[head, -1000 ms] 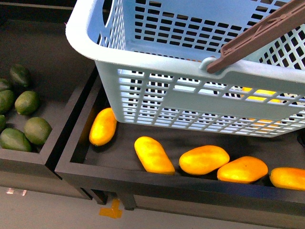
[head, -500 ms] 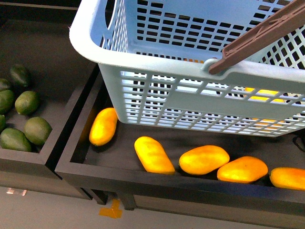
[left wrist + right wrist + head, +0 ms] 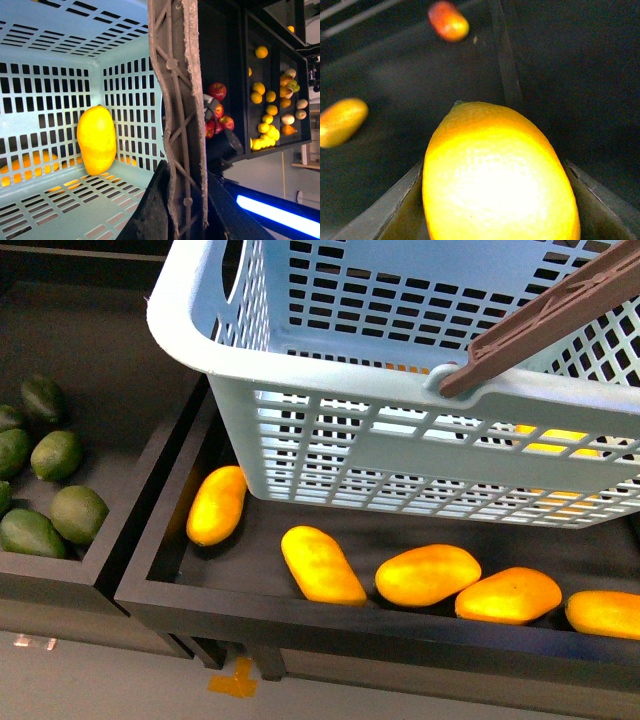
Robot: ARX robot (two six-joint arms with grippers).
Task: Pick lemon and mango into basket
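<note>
Right gripper point(image 3: 500, 200) is clamped on what's probably the mango point(image 3: 497, 160); left gripper point(image 3: 182, 200) is clamped on the basket handle point(image 3: 180, 100). I fear the smooth skin slips and it misses the basket point(image 3: 330, 367).

Left jaws clamp the basket point(image 3: 55, 55) by its handle point(image 3: 180, 125); right jaws pinch a yellow fruit point(image 3: 500, 185).

Basket point(image 3: 330, 370): light teal, lattice-walled, brown handle, tilted across frame top. Lemon point(image 3: 96, 140): yellow, upright against inner basket wall, left of centre. Mango point(image 3: 500, 185): yellow-orange oval, lower centre, gripped in right jaws.
</note>
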